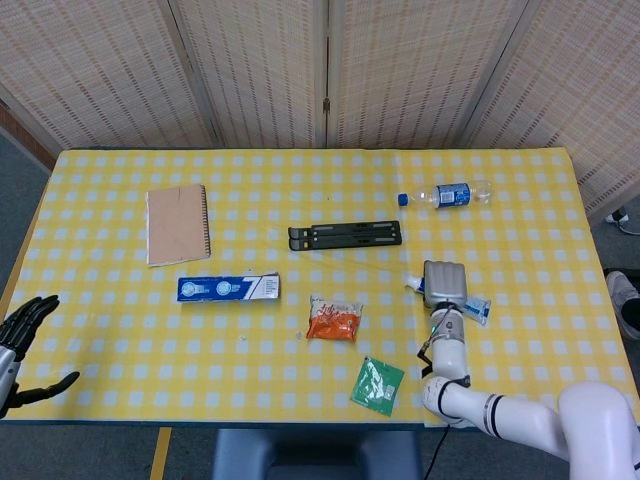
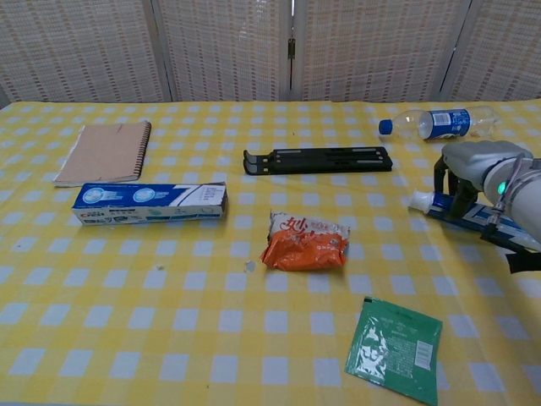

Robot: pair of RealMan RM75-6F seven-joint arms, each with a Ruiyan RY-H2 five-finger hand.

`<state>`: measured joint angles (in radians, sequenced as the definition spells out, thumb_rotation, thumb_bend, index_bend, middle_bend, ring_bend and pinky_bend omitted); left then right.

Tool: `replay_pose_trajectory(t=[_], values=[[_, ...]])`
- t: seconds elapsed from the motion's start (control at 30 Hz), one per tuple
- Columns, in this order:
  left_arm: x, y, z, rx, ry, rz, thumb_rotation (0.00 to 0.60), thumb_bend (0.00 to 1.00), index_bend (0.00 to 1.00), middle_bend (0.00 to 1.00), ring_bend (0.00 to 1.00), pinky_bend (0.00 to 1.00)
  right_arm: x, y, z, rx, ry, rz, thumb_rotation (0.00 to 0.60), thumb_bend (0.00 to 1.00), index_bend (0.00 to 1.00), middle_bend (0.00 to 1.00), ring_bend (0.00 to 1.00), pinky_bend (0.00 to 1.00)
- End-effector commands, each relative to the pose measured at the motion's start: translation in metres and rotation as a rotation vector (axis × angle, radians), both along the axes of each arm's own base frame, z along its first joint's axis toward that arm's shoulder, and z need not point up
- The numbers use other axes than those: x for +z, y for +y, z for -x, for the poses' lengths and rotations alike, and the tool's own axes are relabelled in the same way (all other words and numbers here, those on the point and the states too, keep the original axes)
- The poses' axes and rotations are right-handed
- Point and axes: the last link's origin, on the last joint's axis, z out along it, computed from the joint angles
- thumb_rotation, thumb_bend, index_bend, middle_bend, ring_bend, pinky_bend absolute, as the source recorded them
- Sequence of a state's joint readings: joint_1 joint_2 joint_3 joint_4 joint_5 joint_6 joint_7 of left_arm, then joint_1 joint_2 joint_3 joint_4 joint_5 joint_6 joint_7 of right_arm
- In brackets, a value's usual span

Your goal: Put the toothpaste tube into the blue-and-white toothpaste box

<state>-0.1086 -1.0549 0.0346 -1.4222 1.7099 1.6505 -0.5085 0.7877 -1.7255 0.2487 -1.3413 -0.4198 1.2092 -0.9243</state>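
The toothpaste tube [image 1: 474, 307] [image 2: 486, 217] lies on the yellow checked table at the right, its white cap [image 2: 418, 201] pointing left. My right hand [image 1: 444, 283] [image 2: 470, 164] sits on top of it, and its fingers [image 2: 461, 198] curl down around the tube just behind the cap. The blue-and-white toothpaste box [image 1: 228, 288] [image 2: 150, 203] lies flat at centre left, far from the tube, with its flap end facing right. My left hand [image 1: 25, 345] hovers at the table's front left corner, fingers spread, holding nothing; only the head view shows it.
Between box and tube lies an orange snack packet [image 1: 334, 320] [image 2: 306, 241], with a green sachet [image 1: 378, 385] [image 2: 394, 348] nearer the front. A black folding stand [image 1: 345, 236] [image 2: 318, 160], a water bottle [image 1: 445, 194] [image 2: 435, 123] and a brown notebook [image 1: 178, 223] [image 2: 106, 152] lie further back.
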Motion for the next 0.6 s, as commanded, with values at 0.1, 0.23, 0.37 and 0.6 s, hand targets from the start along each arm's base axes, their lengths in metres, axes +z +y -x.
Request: replay_pose_trajectory(t=[0.1,0.23,0.37,0.6], values=[[0.001,0.000,0.001,0.002,-0.001,-0.003,0.600,0.21,0.07,0.12,0.07,0.15,0.003,-0.002,-0.004,0.003,-0.012,0.018,0.600,0.34,0.68,0.53,0.59,0.68],[0.001,0.000,0.001,0.005,-0.001,-0.006,0.600,0.22,0.07,0.12,0.07,0.15,0.014,-0.004,-0.008,0.010,-0.070,0.056,0.600,0.35,0.71,0.56,0.62,0.71],[-0.001,0.001,0.001,0.010,0.008,-0.002,0.600,0.22,0.07,0.12,0.07,0.15,0.030,-0.004,-0.008,0.016,-0.158,0.099,0.600,0.35,0.72,0.57,0.63,0.72],[-0.008,0.005,0.001,0.022,0.031,0.017,0.600,0.22,0.07,0.12,0.07,0.15,0.065,0.001,-0.005,0.012,-0.312,0.151,0.600,0.36,0.74,0.58,0.63,0.73]])
